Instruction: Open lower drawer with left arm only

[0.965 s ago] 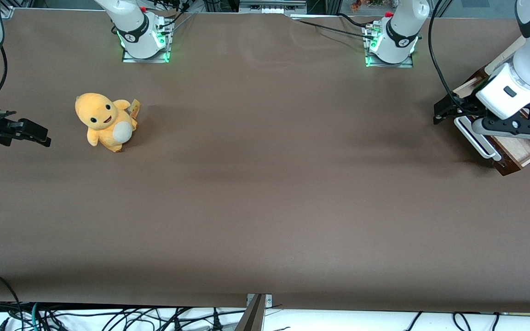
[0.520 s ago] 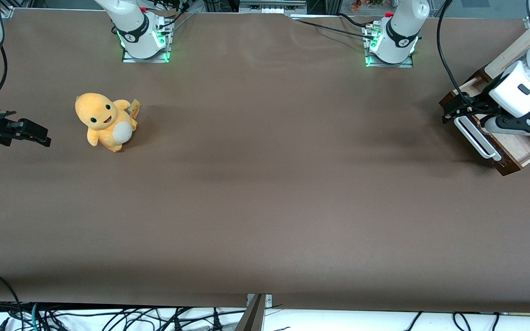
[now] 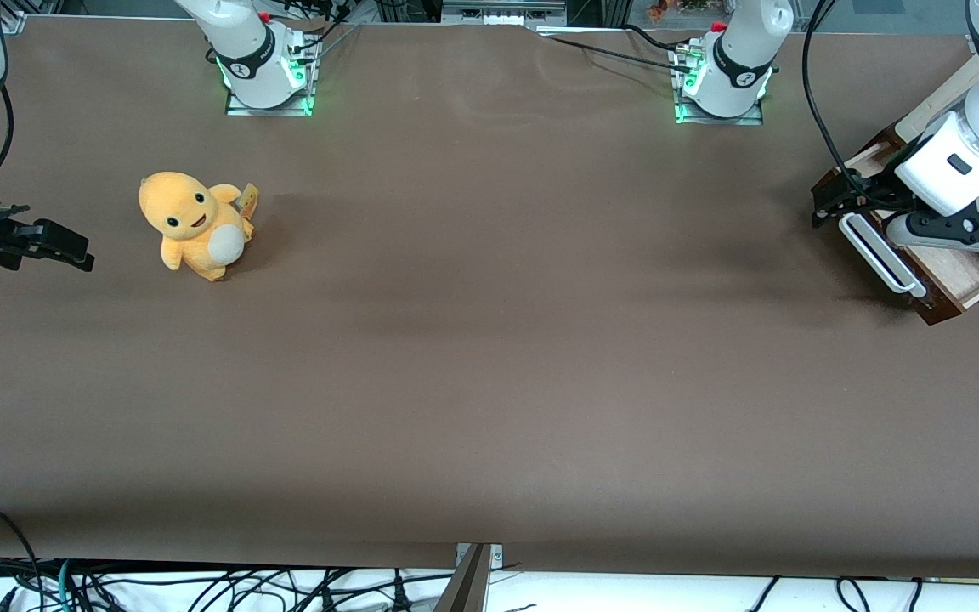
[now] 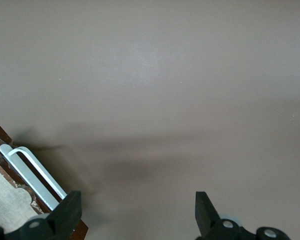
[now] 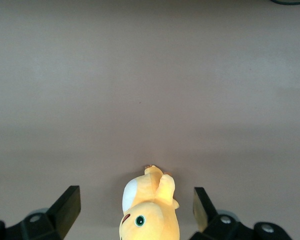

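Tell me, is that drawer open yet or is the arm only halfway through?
Mostly done, it seems: the lower drawer stands pulled out, its pale inside showing. The left arm's gripper hangs open above the table just in front of the white handle, gripping nothing. What is left, at most, is for the left arm to draw away.

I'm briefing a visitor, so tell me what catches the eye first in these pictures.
The yellow plush toy stands out on the brown table, toward the parked arm's end. Toward the working arm's end, the lower drawer is pulled out, its white bar handle showing, with the left arm over it and its claw open, just off the handle.
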{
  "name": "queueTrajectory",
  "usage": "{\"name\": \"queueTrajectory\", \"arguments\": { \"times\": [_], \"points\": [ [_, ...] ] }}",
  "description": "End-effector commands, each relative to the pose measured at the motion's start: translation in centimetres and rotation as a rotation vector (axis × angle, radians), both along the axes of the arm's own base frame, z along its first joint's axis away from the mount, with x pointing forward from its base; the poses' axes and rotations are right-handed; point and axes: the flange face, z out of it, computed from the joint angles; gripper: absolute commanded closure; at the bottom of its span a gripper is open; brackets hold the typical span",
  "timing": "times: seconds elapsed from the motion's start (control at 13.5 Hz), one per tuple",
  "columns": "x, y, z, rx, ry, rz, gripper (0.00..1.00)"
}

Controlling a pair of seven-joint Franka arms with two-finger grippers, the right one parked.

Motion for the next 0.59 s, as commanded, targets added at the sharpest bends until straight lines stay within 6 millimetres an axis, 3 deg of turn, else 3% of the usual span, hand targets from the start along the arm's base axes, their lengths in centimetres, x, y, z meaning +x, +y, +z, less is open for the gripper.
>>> {"name": "queueTrajectory", "arguments": {
  "times": [0.0, 0.52],
  "points": [
    [-0.30, 0.19, 0.47, 0.022, 0.006, -0.016, 0.00],
    [-0.07, 1.03, 0.23, 0.064, 0.011, -0.027, 0.00]
  ]
}}
